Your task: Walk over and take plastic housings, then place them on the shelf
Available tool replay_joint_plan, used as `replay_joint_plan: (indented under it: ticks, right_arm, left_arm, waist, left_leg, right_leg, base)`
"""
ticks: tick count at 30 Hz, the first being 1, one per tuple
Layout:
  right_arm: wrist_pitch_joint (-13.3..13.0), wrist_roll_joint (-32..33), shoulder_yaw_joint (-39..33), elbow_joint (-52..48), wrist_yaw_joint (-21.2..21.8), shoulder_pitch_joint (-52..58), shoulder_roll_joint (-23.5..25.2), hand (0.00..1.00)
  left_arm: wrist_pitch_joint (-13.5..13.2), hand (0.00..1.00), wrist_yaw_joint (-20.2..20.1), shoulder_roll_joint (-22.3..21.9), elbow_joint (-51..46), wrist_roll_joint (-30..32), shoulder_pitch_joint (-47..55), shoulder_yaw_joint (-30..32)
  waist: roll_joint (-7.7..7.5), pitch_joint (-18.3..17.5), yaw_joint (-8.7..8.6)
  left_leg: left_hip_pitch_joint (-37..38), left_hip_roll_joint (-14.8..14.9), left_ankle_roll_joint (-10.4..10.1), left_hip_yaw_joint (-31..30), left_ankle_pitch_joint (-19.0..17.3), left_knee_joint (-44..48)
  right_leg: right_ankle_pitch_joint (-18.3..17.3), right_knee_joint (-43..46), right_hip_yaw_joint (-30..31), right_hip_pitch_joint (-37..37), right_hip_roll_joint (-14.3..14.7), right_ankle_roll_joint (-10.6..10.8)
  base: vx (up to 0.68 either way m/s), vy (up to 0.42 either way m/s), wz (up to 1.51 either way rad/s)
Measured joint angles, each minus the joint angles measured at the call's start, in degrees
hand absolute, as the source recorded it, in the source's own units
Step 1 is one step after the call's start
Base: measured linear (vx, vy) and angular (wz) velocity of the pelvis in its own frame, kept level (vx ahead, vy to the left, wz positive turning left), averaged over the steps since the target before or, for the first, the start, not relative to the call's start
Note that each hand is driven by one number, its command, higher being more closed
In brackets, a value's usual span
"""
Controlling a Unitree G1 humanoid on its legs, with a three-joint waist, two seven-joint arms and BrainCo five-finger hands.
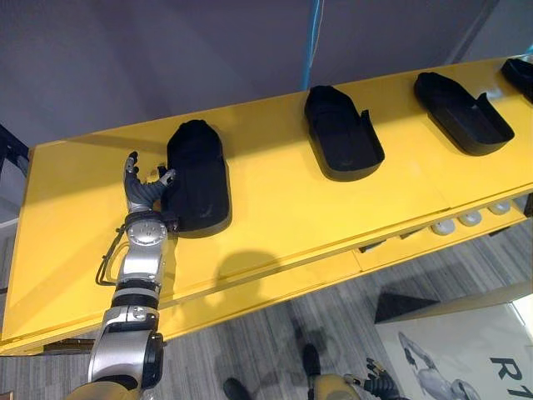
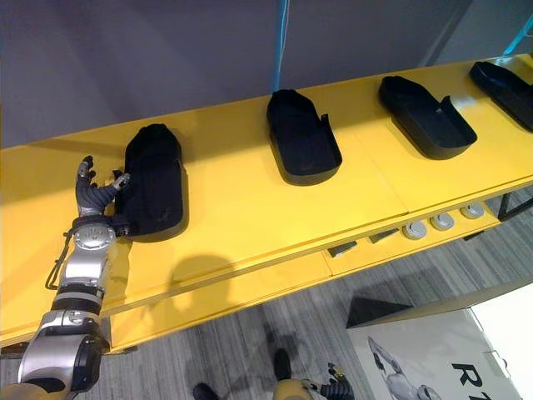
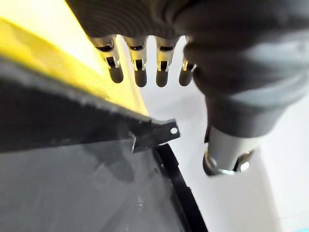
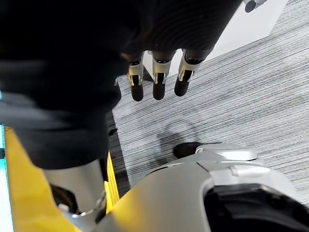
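Observation:
Several black plastic housings lie in a row on the yellow shelf (image 1: 275, 217). The leftmost housing (image 1: 198, 175) lies open side up, a dark hollow tray. My left hand (image 1: 141, 193) rests on the shelf just left of it, open, with straight fingers (image 3: 140, 72) and the thumb (image 1: 166, 177) at the housing's side. Two more housings (image 1: 341, 133) (image 1: 462, 112) lie open side up further right, and another housing (image 1: 520, 77) shows at the far right edge. My right hand (image 2: 337, 387) hangs low over the floor, with open fingers (image 4: 157, 87) holding nothing.
A grey wall stands behind the shelf. Small white round parts (image 1: 470, 218) sit on a lower ledge under the shelf's front edge at the right. A white printed board (image 1: 466, 350) lies on the grey carpet at the lower right.

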Motion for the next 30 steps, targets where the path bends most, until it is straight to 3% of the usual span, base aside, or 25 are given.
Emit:
replay_joint_plan:
  ticks: [12,15,22,23,30]
  right_arm:
    - [0.0,0.1,0.0,0.7,0.0,0.1,-0.1,0.0]
    - [0.0,0.1,0.0,1.9,0.1,0.1,-0.5,0.0]
    - [0.0,0.1,-0.1,3.1,0.1,-0.1,-0.5,0.0]
    - [0.0,0.1,-0.1,3.6,0.1,-0.1,-0.5,0.0]
    - [0.0,-0.1,-0.1,5.5,0.1,-0.1,-0.6,0.0]
  left_arm:
    - [-1.4,0.0,1.1,-2.5,-21.0,3.4,8.9,0.6]
    - [-3.4,0.0,1.3,-5.6,-30.1,4.1,12.9,1.3]
    - [-7.5,0.0,-1.1,-10.3,-45.5,4.6,28.1,-1.3]
    - [-8.4,1.0,-2.5,-11.3,-47.8,4.6,31.5,-3.5]
    - [-10.5,1.0,-6.7,-14.7,-51.7,8.7,41.8,-11.5]
  waist:
    - [0.06,0.0,1.37]
    - [0.06,0.0,2.87]
    - [0.12,-0.3,3.62]
    - [0.15,-0.6,4.04]
    - [0.49,-2.6,4.65]
  left_leg:
    - [1.8,-0.5,0.4,-2.7,1.0,-1.1]
    - [2.1,-0.6,0.4,-2.8,1.0,-1.1]
    - [2.5,-0.6,0.4,-2.7,1.0,-1.1]
    - [2.5,-0.6,0.4,-2.6,0.9,-1.1]
    - [3.2,-0.5,0.2,-2.5,0.8,-1.1]
  right_leg:
    - [-0.6,0.0,-2.0,2.9,-0.4,0.2]
    - [-0.6,0.1,-1.9,3.2,-0.5,0.3]
    - [-0.6,0.1,-1.6,3.4,-0.5,0.3]
    - [-0.6,0.1,-1.5,3.5,-0.5,0.3]
    - [-0.7,0.1,-1.4,4.2,-0.5,0.5]
  base:
    - [-0.05,-0.007,0.11]
    - [-0.05,0.004,0.02]
    - [-0.03,-0.004,-0.01]
    - [-0.04,-0.01,-0.02]
    - [-0.05,-0.011,-0.01]
